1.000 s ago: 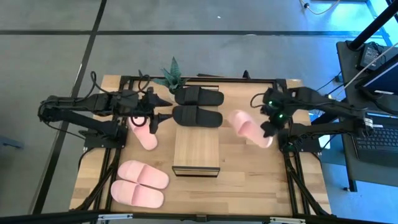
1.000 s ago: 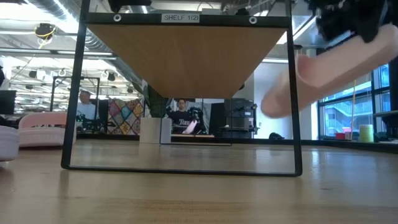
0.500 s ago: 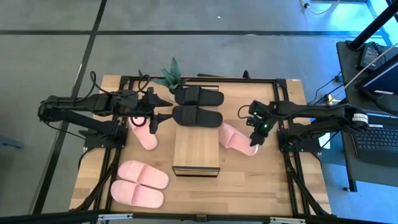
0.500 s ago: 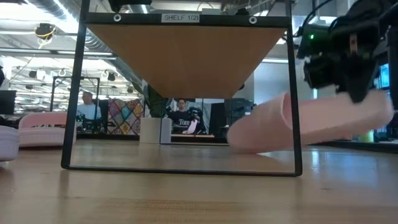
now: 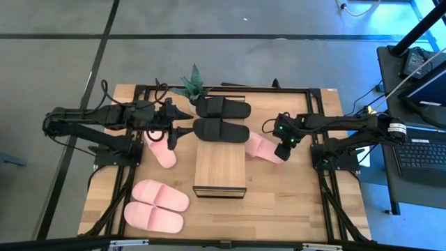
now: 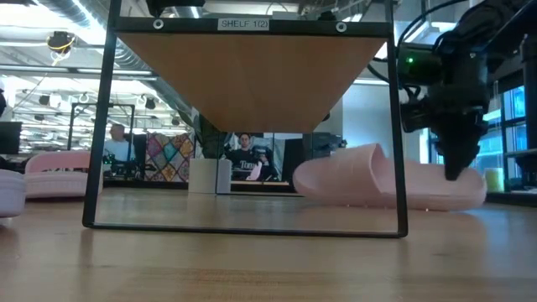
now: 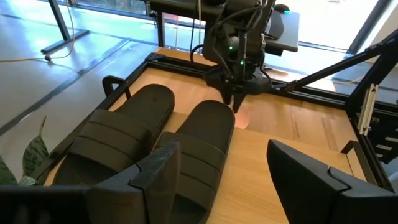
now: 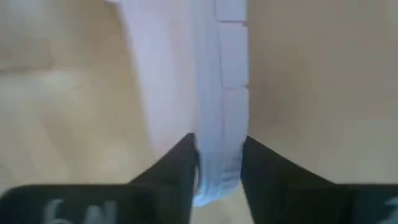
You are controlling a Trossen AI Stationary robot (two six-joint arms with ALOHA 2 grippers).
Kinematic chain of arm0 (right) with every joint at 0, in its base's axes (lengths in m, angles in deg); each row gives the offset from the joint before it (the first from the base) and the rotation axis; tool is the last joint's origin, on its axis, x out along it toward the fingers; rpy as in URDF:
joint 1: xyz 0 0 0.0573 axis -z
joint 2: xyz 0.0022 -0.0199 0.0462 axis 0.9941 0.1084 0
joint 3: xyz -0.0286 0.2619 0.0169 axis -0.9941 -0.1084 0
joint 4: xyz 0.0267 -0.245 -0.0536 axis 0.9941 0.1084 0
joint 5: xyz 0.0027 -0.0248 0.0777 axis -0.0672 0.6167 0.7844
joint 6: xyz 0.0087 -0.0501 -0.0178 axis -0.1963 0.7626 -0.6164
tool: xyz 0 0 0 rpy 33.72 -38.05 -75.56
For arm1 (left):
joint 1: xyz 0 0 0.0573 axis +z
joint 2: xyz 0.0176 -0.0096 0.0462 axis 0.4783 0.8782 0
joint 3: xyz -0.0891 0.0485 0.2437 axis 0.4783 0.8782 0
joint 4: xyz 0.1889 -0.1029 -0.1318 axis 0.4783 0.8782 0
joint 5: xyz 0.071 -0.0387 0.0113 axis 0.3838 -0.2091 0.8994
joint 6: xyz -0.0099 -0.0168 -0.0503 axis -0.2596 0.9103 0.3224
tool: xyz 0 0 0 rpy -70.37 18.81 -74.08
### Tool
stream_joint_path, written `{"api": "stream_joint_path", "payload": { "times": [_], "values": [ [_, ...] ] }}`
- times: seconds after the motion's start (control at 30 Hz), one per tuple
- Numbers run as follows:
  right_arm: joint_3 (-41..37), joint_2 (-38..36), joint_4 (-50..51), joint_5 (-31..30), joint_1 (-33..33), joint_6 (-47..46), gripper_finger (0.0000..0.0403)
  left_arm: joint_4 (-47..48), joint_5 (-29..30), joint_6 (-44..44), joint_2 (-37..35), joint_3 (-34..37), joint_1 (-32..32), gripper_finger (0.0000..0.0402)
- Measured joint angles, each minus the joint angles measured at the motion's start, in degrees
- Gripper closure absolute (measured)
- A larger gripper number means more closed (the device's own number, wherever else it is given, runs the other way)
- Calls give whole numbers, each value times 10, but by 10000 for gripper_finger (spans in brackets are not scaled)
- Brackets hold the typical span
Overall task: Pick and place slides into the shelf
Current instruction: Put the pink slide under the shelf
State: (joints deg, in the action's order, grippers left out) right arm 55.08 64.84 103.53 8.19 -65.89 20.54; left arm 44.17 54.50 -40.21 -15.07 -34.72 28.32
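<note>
Leftmost on the tabletop, a pale pink pair lies side by side at the near left corner, well apart from either arm. Above it the left gripper waits over the far left part of the table with its fingers spread and empty; a single pink slide lies just below and beside it, and the black pair sits just ahead of it, toes toward the left. In the middle stands the shelf, its light plank top holding the black pair and a pink slide's end reaching into the space under it in the low view.

Right of the shelf, the right gripper points down and is letting go of the side edge of the last pink slide; its wrist view shows both fingers astride the thin foam rim. That slide now rests flat on the wood, just beside the shelf's right frame post, its nearer end reaching well past the post in the low view.

What matters for the coming move is direction: the slide's long axis runs slantwise, its far end pointing up and left toward the shelf, and the opening lies to the left of the gripper. The right arm is plainly the nearer one. I judge it needs only a short leftward push under the plank, keeping clear of the post.
</note>
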Motion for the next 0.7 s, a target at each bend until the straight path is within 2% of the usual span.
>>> {"api": "stream_joint_path", "payload": {
  "times": [0.13,0.33,0.6,0.7],
  "values": [
    [2,0,4,-39,1,-12,220,0,0,0,0,0,0,172],
    [3,0,19,-45,0,-25,178,0,0,1,0,0,0,172],
    [73,0,151,-54,-7,6,168,0,0,0,0,0,0,172],
    [112,0,164,-60,-26,21,171,1,1,-1,0,0,0,172]
  ]
}}
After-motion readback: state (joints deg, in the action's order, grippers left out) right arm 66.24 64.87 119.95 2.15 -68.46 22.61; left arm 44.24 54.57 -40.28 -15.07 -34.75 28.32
